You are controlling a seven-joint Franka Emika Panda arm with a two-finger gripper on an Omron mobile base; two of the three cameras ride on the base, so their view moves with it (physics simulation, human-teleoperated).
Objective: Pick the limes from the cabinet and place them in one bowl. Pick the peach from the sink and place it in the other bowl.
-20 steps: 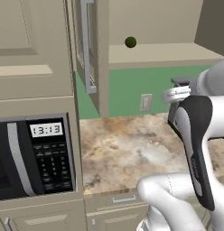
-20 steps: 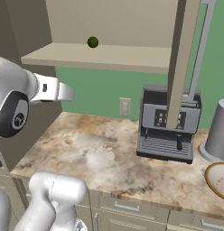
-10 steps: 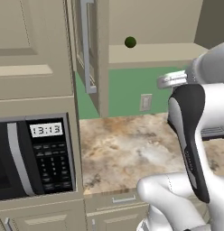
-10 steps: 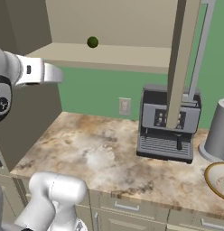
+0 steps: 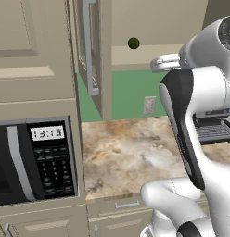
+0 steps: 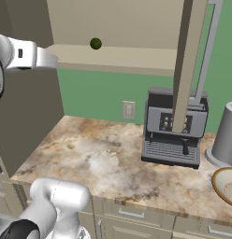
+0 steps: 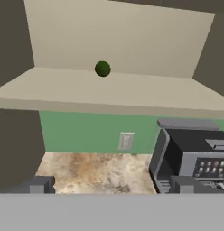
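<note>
One lime, a small dark green ball, rests on the beige shelf of the open cabinet. The cabinet door hangs open at the left with its grey bar handle. My gripper is open and holds nothing. It faces the shelf from a distance, a little below and in front of the lime. The shallow tan-rimmed bowl sits at the counter's right edge, cut off by the frame. The peach, the sink and the other bowl are out of view.
A grey coffee machine stands on the marble counter under the shelf's right part. A grey canister is beside it. A microwave fills the left wall unit.
The arm has lifted the hand steadily upward, from below the shelf toward shelf height. The lime and the door have not moved.
</note>
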